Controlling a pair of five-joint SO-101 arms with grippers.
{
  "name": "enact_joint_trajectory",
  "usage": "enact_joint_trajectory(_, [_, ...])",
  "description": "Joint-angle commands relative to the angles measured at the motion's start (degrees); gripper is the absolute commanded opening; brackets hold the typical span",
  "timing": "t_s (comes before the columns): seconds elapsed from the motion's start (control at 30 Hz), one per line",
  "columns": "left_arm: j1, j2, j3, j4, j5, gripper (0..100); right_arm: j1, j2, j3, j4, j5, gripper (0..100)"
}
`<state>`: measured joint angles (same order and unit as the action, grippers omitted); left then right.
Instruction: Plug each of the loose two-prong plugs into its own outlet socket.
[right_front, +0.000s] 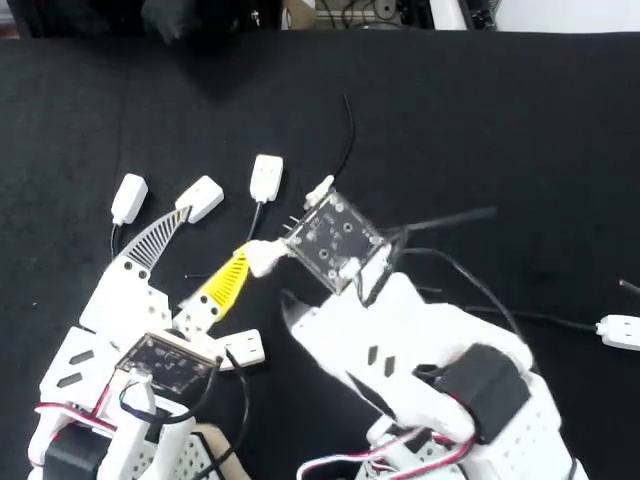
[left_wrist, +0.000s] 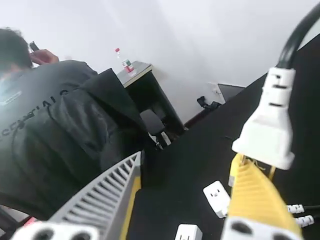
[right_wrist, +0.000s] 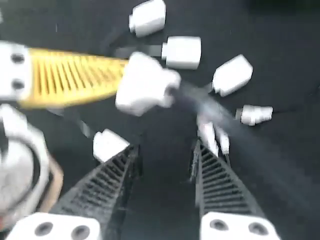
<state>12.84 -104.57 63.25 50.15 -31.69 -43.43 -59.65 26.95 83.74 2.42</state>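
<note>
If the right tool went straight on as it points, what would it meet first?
Most likely the plug at the yellow finger, or its cable, ahead of the right tool; depth is unclear.

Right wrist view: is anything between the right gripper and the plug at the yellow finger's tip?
No. In the right wrist view, the stretch from the open right gripper to the plug against the yellow finger is bare black table.

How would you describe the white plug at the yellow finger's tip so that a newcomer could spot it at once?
On the black table, find the left gripper, with one grey finger and one yellow finger. The white plug lies right at the yellow tip. Unlike the white sockets scattered nearby, it touches that fingertip.
</note>
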Motion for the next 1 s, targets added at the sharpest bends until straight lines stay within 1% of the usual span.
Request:
enact_joint_trajectory(0.0, [-0.84, -0.35, -2.95, -1.76, -2.73, 28, 0.79, -0.40, 1.10, -9.14, -4.31, 16.5])
enact_joint_trajectory(0.1, [-0.84, -0.35, -2.59, -1.93, -5.19, 28, 0.44, -0.57, -0.31, -13.63, -7.03, 16.2])
enact_joint_trajectory(0.2, [-0.84, -0.35, -2.95, -1.93, -7.30, 25, 0.35, -0.13, -2.68, -13.98, -9.85, 16.2])
enact_joint_trajectory(0.3, [-0.84, -0.35, -3.47, -1.93, -7.91, 24, 0.35, 0.66, -2.68, -12.66, -12.92, 16.2])
enact_joint_trajectory(0.53, [-0.84, -0.35, -4.09, -1.85, -7.91, 24, 0.26, 2.07, -2.77, -11.87, -13.19, 16.2])
enact_joint_trajectory(0.7, [-0.84, -0.35, -4.09, -1.93, -8.00, 24, -3.34, 2.24, -4.26, -11.52, -13.19, 16.2])
enact_joint_trajectory(0.8, [-0.40, -0.35, -4.09, -1.76, -10.11, 24, -6.33, 2.24, -4.09, -11.43, -13.19, 16.2])
enact_joint_trajectory(0.97, [-0.75, -0.35, -4.00, -1.58, -10.64, 24, -7.38, 2.24, -4.00, -9.49, -13.27, 16.2])
